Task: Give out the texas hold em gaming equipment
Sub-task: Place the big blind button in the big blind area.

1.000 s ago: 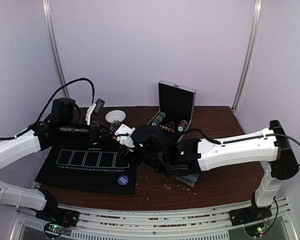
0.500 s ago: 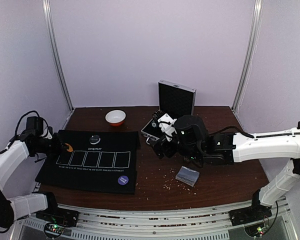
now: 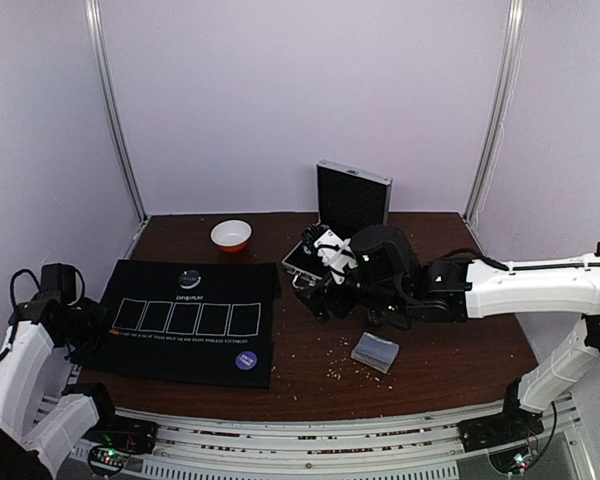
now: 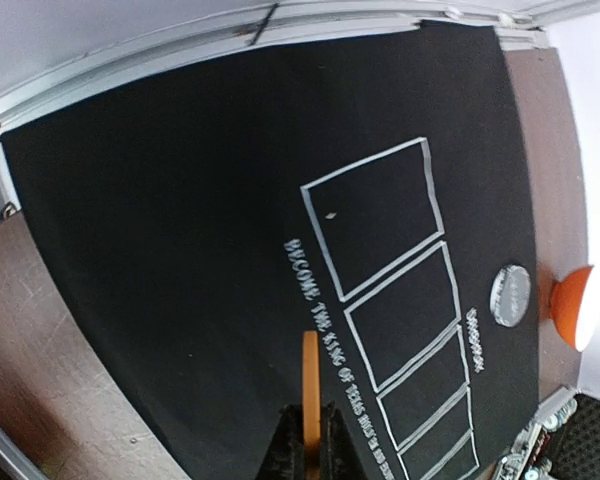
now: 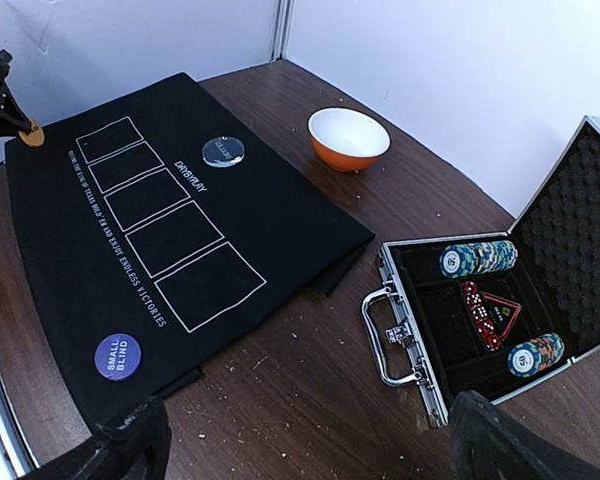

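Note:
My left gripper is shut on an orange disc, held edge-on just above the near left corner of the black card mat. That disc also shows at the top left of the right wrist view. A purple "small blind" disc and a silver-faced dark disc lie on the mat. My right gripper hangs open over bare wood between the mat and the open case, with nothing between its fingers. Striped chip stacks lie in the case. The grey-blue deck lies right of centre.
A white bowl with an orange outside stands behind the mat. The case lid stands upright at the back, and red dice lie inside the case. Crumbs dot the wooden table. The frame rail runs along the mat's left edge.
Both arms have pulled apart from the mat's middle. The left one went to the mat's near left corner with the orange disc. The right one moved back toward the case and opened wide.

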Controlling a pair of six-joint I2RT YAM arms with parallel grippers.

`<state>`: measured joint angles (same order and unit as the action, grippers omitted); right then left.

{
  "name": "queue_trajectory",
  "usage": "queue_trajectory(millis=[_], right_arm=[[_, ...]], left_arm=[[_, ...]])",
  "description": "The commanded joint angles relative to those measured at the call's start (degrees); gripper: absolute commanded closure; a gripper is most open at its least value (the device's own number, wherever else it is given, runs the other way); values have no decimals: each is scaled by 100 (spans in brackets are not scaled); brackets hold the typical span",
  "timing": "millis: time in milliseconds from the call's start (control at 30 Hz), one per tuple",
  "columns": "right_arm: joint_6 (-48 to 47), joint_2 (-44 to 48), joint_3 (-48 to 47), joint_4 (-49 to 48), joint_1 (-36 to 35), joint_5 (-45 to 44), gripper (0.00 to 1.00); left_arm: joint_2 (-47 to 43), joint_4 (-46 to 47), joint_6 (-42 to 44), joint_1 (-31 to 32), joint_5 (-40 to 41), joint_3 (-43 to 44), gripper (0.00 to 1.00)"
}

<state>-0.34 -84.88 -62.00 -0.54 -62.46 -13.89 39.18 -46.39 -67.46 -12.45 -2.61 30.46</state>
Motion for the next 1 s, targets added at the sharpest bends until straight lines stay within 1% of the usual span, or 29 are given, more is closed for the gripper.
queue_trajectory(millis=[0,100,200,367,467,500,567,667,733,833,967], right_arm=[[-191,-49,-193,165,51,244,0],[-244,-38,-207,235,72,255,0],[-269,-36,-187,272,83,263,0],[-166,-174,-255,268,114,500,0],[-71,-315,-397,353,118,661,0],[-57,-349,-427,356,113,675,0],[-54,-382,-449,362,117,688,0],[-78,-434,-492,376,117,714,0],[-81,-470,-550,411,114,733,0],[-80,-485,-583,423,118,755,0],[-97,-492,-623,457,111,766,0]], left_arm=[[349,241,-399,-81,248,-330,100],[780,653,-355,-91,160,-405,100],[1064,862,-299,-119,184,-431,100],[1283,1296,-386,-177,-2,-776,100],[1291,1335,-399,-183,-128,-924,100],[1265,1304,-564,-180,-129,-951,98],[1179,1199,-677,-179,-107,-979,86],[1003,982,-724,-179,39,-888,65],[978,745,-719,-179,230,-737,55],[1007,441,-669,-186,538,-480,41],[1103,284,-391,-180,933,-12,30]])
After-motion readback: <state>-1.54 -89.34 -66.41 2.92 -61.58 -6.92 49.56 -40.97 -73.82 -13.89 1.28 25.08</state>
